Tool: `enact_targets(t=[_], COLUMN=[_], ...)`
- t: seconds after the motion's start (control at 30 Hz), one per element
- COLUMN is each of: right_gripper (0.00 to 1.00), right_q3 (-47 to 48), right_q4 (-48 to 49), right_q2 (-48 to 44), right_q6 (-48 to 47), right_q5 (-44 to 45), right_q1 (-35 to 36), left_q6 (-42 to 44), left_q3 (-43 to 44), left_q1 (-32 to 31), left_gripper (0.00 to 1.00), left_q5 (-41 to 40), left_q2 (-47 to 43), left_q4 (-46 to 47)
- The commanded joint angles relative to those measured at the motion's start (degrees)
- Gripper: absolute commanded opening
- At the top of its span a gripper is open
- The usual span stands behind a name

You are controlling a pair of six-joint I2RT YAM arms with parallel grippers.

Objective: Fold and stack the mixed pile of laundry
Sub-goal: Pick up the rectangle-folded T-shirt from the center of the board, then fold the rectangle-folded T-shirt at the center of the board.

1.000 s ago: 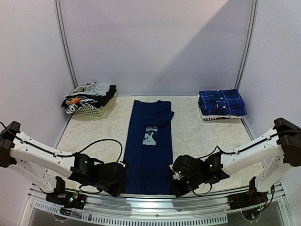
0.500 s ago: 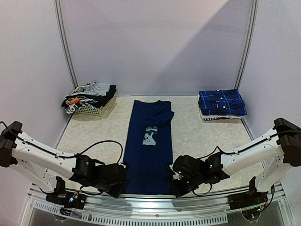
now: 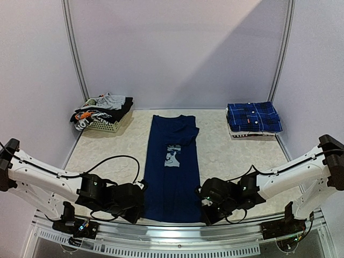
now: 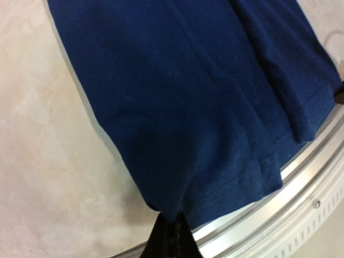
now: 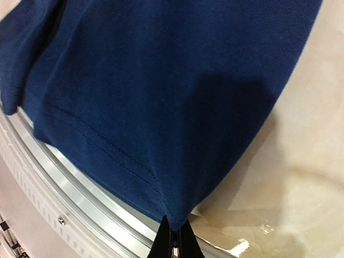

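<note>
Table [image 3: 107,156]: one garment is spread out, a folded stack sits at the far right, and the unsorted heap is at the far left.
T-shirt [image 3: 172,166]: the navy one lies flat down the middle, print up, with its hem at the near edge.
Plaid shirt [image 3: 252,117]: already folded, it tops the stack on the far right.
Pile [image 3: 102,107]: the rest of the laundry is heaped in the basket [image 3: 107,127], waiting its turn.
What's new: the left jaws, spread a second ago, have snapped shut. The right ones were already closed, so we now have both near corners. We reckon the hem-to-collar fold can begin.
Left gripper [image 4: 172,231]: jaws pressed together, pinching the left hem corner.
Right gripper [image 5: 173,234]: jaws pressed together, pinching the right hem corner.
</note>
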Motion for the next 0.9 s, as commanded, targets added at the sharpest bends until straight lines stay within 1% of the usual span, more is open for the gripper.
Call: enact_targets(t=[0.0,0.07,0.2,0.43,0.57,0.73,0.87], right_gripper=[0.0,0.0,0.0,0.0,0.0,0.0,0.0], right_q3=[2.46,4.02,8.78,18.63,21.92,26.71,30.4], right_q4=[-9.93,-11.68,-16.79,-25.58,-26.7,-28.87,-28.66], right_q2=[-1.81,-2.38,-3.29,-2.57,-0.34,3.61,6.57], right_q6=[-1.12,-1.49,-2.91,-4.6,-5.71,-7.33,-9.78], right_q5=[4.3,5.11,11.01,21.81,24.9,29.08,30.46], right_q1=[0.63,0.62,0.59,-0.6,-3.45,-6.91,-9.88], left_q6=[1.75,2.63,4.7,7.4,10.91,14.42,18.06], left_q3=[2.9,3.85,6.12,9.87,12.24,16.02,18.74], left_q1=[-0.93,-0.59,0.44,3.98,7.49,11.76,16.24], left_gripper=[0.0,0.0,0.0,0.0,0.0,0.0,0.0], left_q5=[-5.29,-6.42,-7.61,-12.83,-13.76,-16.48,-17.2], left_q2=[-3.3,-4.36,-5.17,-5.24,-3.98,-0.37,2.03], left_q4=[-4.86,-5.57,-5.43,-7.1,-6.67,-5.72,-4.05])
